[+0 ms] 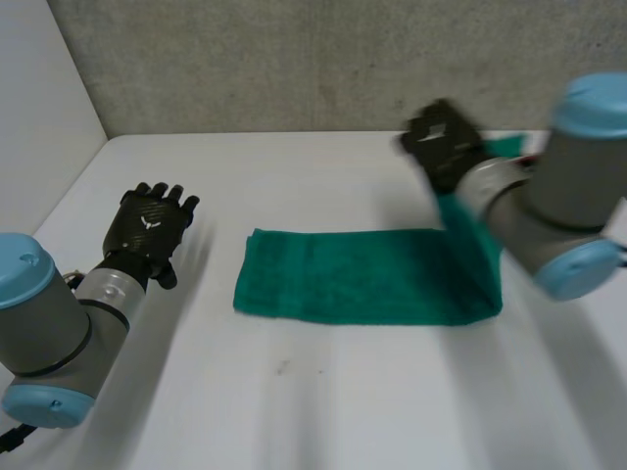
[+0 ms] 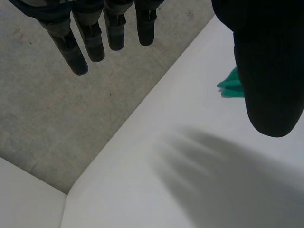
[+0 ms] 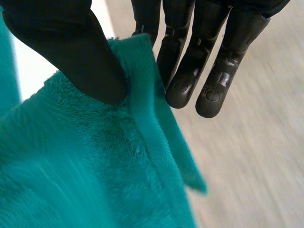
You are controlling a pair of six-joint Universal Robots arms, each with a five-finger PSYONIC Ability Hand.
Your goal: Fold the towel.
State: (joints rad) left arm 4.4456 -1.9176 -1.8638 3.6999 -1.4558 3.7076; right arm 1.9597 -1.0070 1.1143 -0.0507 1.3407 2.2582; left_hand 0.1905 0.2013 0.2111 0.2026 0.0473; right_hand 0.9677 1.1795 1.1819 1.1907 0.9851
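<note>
A green towel (image 1: 362, 279) lies as a long folded strip across the middle of the white table (image 1: 323, 392). Its right end is raised off the table, pinched between the thumb and fingers of my right hand (image 1: 443, 142) near the back right. In the right wrist view the thumb of that hand (image 3: 71, 47) presses a hemmed corner of the towel (image 3: 95, 166) against the fingers (image 3: 190, 71). My left hand (image 1: 149, 227) hovers over the table's left side, apart from the towel, with straight fingers (image 2: 90, 42) holding nothing. A tip of the towel (image 2: 231, 85) peeks past its thumb.
A grey concrete wall (image 1: 294, 59) runs along the back of the table. A white side panel (image 1: 39, 108) closes the left side. Bare table stretches in front of the towel.
</note>
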